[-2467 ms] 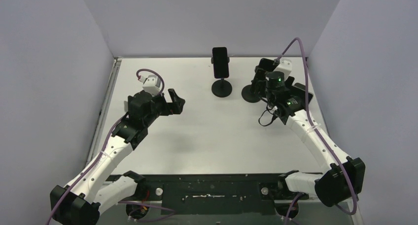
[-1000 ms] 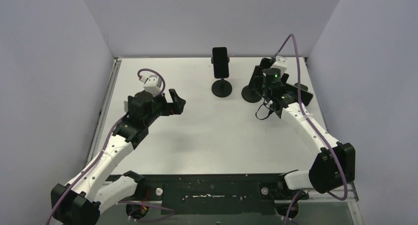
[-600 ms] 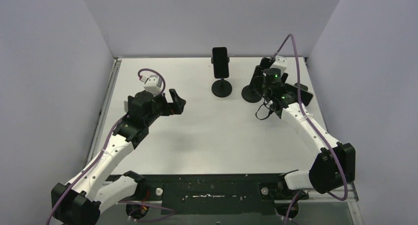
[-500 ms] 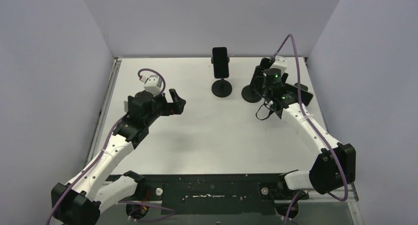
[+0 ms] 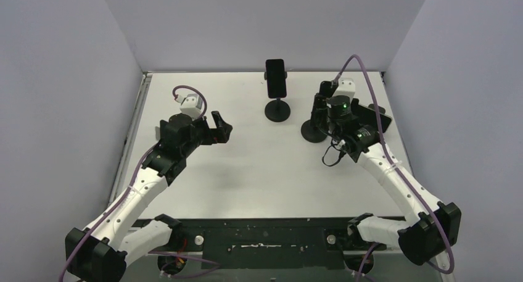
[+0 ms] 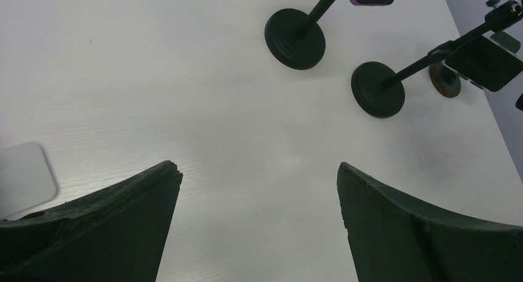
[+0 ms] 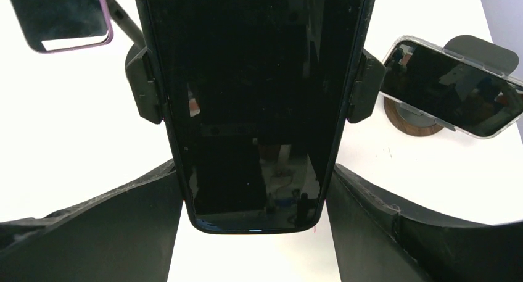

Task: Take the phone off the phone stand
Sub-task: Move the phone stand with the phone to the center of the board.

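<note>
**Black phone in its stand, right fingers at its sides**

Black glass fills most of the right wrist view: the phone [image 7: 253, 109] sits upright in the phone stand [image 5: 313, 132], whose two side clamps grip its long edges partway up. The right gripper [image 7: 254, 171] has the lower end of the phone between its fingers [image 7: 123, 220]. One finger lies against each long edge below the clamps, and as far as I can see they are closed on it. From above, the stand's round base rests on the white table [image 5: 259, 171] at the right of the back half. The right arm's wrist covers the phone itself in that view.

Just left of it stands a second stand [image 5: 277, 110] carrying a purple-cased handset [image 5: 275, 78], upright and apart from the gripper. To the right, close behind the right wrist, a clear-cased handset [image 7: 450, 87] lies tilted on a small wood-coloured base.

The left gripper [image 6: 257, 170] hovers over the left half of the table, well apart from both stands, its fingers spread wide with nothing between them.
</note>
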Robot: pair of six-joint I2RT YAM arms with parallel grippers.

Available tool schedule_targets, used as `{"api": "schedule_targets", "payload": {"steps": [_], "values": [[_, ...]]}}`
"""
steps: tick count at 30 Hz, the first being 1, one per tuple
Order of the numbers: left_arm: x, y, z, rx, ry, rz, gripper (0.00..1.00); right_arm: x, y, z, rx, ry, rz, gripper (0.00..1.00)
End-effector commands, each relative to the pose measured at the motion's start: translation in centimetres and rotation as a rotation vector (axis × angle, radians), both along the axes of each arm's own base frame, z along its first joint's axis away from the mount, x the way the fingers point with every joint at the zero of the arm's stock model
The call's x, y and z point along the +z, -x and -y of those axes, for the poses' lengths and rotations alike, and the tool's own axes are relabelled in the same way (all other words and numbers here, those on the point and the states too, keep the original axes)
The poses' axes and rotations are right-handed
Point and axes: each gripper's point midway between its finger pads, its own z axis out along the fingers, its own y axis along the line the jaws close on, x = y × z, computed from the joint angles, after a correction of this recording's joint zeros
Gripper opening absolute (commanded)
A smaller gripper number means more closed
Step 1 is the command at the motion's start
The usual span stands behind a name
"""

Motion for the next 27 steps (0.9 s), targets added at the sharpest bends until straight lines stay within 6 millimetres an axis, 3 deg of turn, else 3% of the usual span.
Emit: {"api": "schedule_targets", "payload": {"steps": [1, 8, 15, 23, 27], "values": [[2.1, -0.6, 0.3, -0.005, 0.037, 0.055, 0.97, 5.1, 0.7, 0.2, -0.005, -0.022, 0.143, 0.53], [2.0, -0.6, 0.2, 0.001, 0.033, 0.054, 0.97, 6.4, 3.4, -0.5, 0.073, -0.046, 0.147, 0.5], [1.8, -0.6, 0.2, 0.001, 0.031, 0.05, 0.97, 7.7, 5.6, -2.9, 0.264, -0.099, 0.18, 0.49], [1.5, -0.7, 0.2, 0.005, 0.025, 0.044, 0.97, 7.9, 7.3, -3.8, 0.369, -0.107, 0.223, 0.47], [1.5, -0.6, 0.3, -0.006, 0.025, 0.043, 0.98, 6.6, 7.9, -3.4, 0.379, -0.076, 0.199, 0.47]]}}
